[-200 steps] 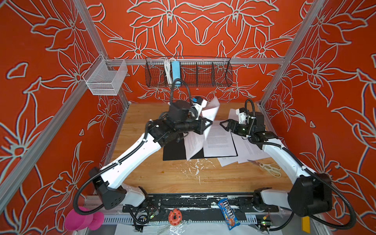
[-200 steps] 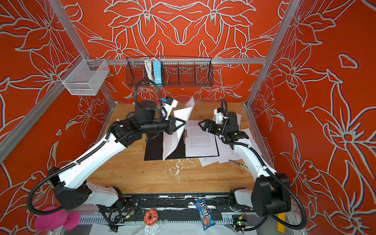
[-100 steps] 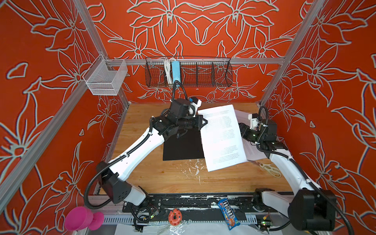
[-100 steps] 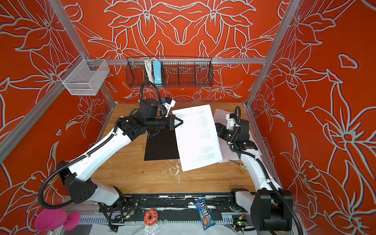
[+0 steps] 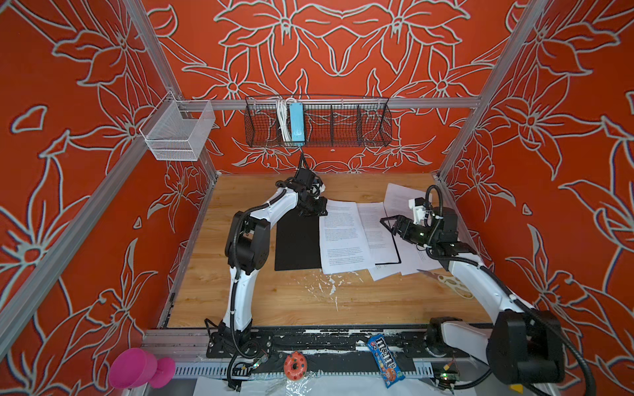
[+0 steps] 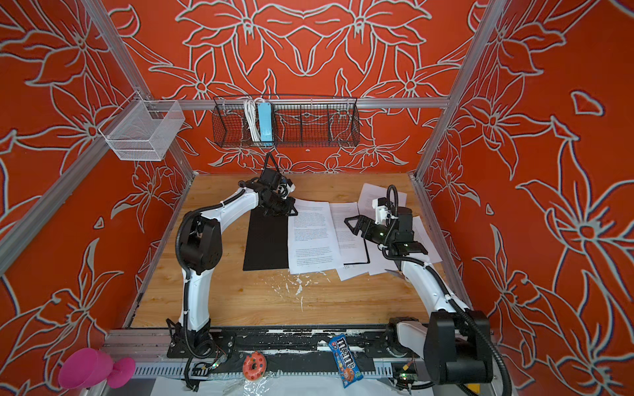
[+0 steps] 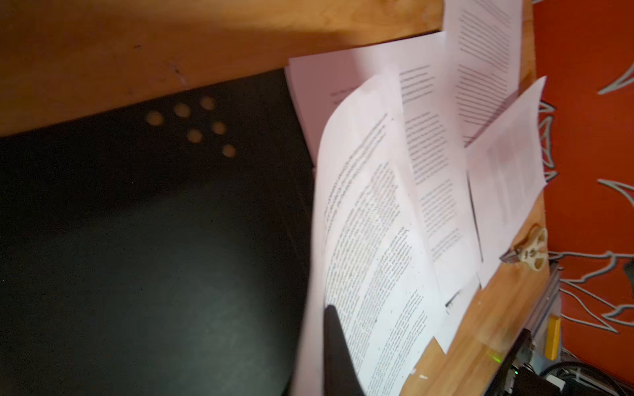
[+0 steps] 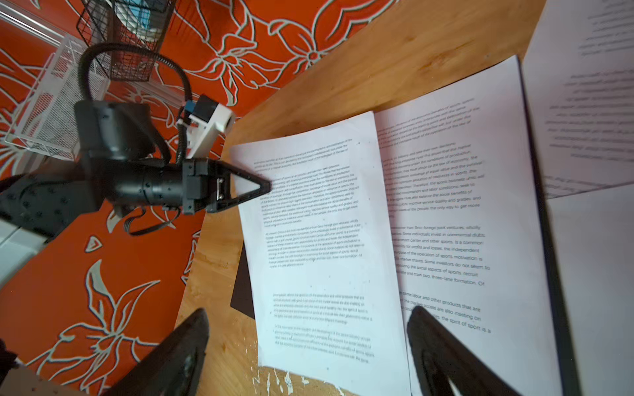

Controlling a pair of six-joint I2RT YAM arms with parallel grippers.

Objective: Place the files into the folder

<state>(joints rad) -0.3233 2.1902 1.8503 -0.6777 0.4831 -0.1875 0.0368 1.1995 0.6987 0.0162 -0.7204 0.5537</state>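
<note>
The folder (image 5: 296,240) (image 6: 266,243) lies open on the wooden table, black inside up, with small dots (image 7: 195,127) near a far corner. The files (image 5: 343,236) (image 6: 312,236) are white printed sheets spread over its right half and the table beyond. My left gripper (image 5: 320,211) (image 6: 291,211) (image 7: 326,308) is shut on the far left corner of the top sheet (image 7: 374,240) (image 8: 319,240), which lies along the folder's middle. My right gripper (image 5: 389,223) (image 6: 351,223) (image 8: 308,319) hovers open over the sheets, holding nothing. A second sheet (image 8: 446,205) lies beside the top one.
Cream-handled scissors (image 5: 453,283) (image 7: 530,250) lie right of the papers, by the right arm. A black wire basket (image 5: 343,123) with a light-blue power strip (image 5: 296,121) hangs on the back wall, and a white mesh basket (image 5: 178,132) hangs at left. A candy bag (image 5: 386,360) lies on the front rail.
The sheet in my left gripper swung from upright in the air to flat on the folder's right half. My left arm drew back. My right gripper pulled right, then came back over the sheets.
</note>
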